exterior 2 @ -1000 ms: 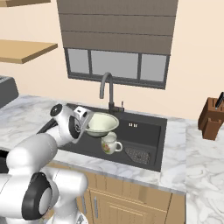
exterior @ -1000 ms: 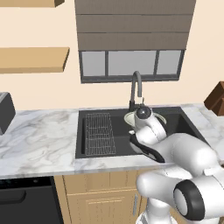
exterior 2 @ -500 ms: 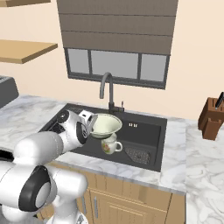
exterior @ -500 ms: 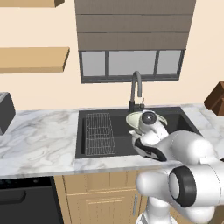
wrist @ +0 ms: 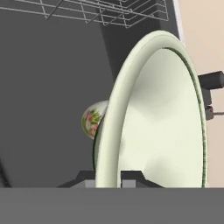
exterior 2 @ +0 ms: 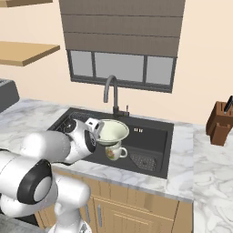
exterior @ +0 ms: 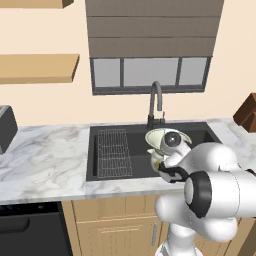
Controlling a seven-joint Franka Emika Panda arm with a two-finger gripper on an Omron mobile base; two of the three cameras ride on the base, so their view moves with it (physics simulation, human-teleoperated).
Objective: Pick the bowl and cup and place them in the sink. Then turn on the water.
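Observation:
The pale cream-green bowl (exterior 2: 113,131) hangs tipped on edge over the black sink (exterior 2: 154,136), and my gripper (exterior 2: 99,129) is shut on its rim. From the left base view the bowl (exterior: 159,136) sits just in front of my gripper (exterior: 162,145), above the sink (exterior: 200,136). In the hand view the bowl (wrist: 162,113) stands tall between the fingertips of the gripper (wrist: 109,178). The dark gooseneck faucet (exterior: 156,100) rises behind the basin, with no water running. The cup stands in the basin under the bowl.
A cream handled cup (exterior 2: 116,152) with a floral print stands in the basin under the bowl. A wire rack (exterior: 114,152) fills the sink's left half. A knife block (exterior 2: 220,120) stands on the right counter and a dark appliance (exterior: 5,127) at the far left.
The gripper has carried the bowl a little lower and further over the basin, and the bowl has tipped more on edge. The grip has stayed shut.

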